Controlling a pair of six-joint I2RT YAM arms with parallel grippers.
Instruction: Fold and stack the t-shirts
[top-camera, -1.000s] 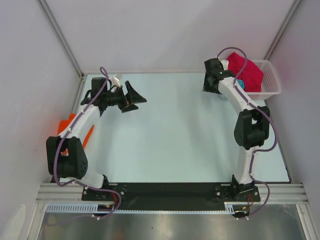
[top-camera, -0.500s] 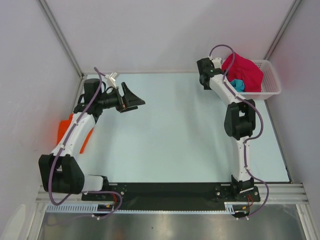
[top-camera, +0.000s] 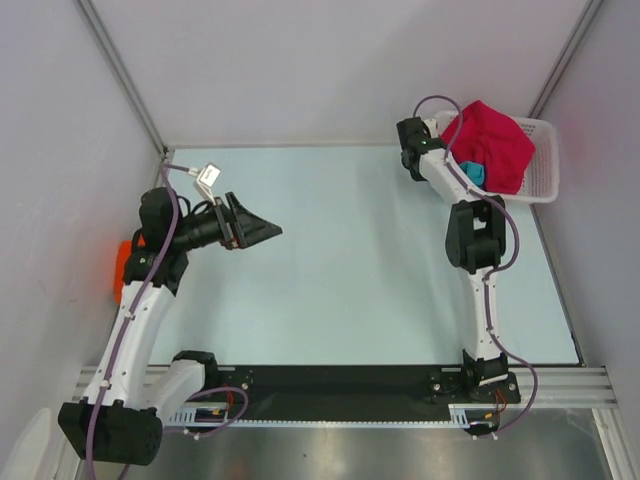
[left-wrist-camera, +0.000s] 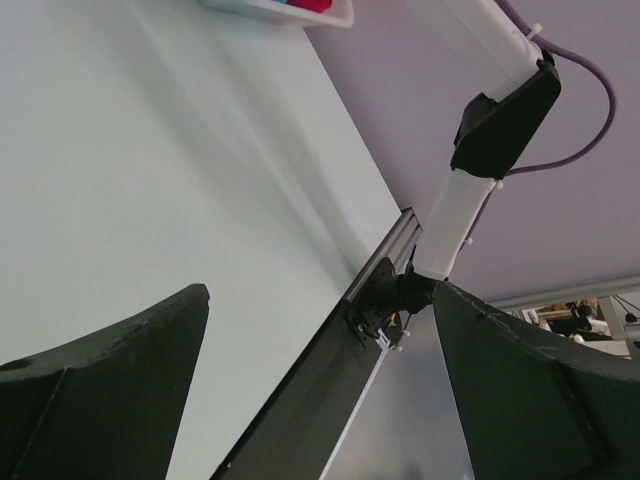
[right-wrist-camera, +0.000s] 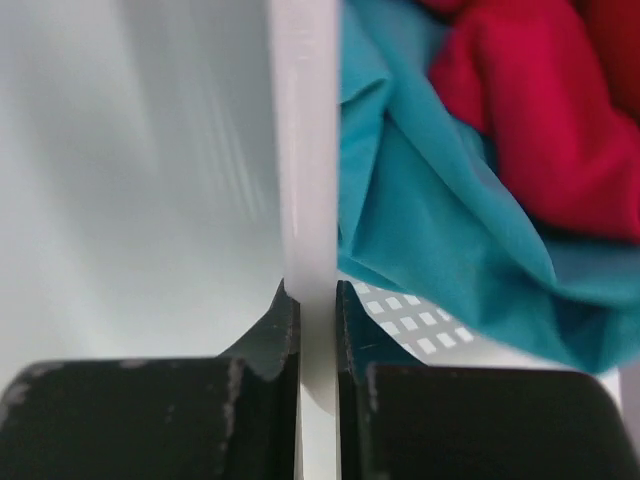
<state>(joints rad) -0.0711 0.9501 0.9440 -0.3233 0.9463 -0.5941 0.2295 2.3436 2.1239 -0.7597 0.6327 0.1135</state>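
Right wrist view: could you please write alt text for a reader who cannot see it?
The right tool is closed on the wall of the white basket, seen edge-on up the middle. To its right, a teal t-shirt and a crimson t-shirt lie bunched inside; to its left is the pale table.

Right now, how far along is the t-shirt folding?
Done: orange t-shirt folded at the table's left edge. In hand: the right claw is shut on the white basket rim, not cloth; the left claw is open. Left: red t-shirt and teal t-shirt bunched in the basket.
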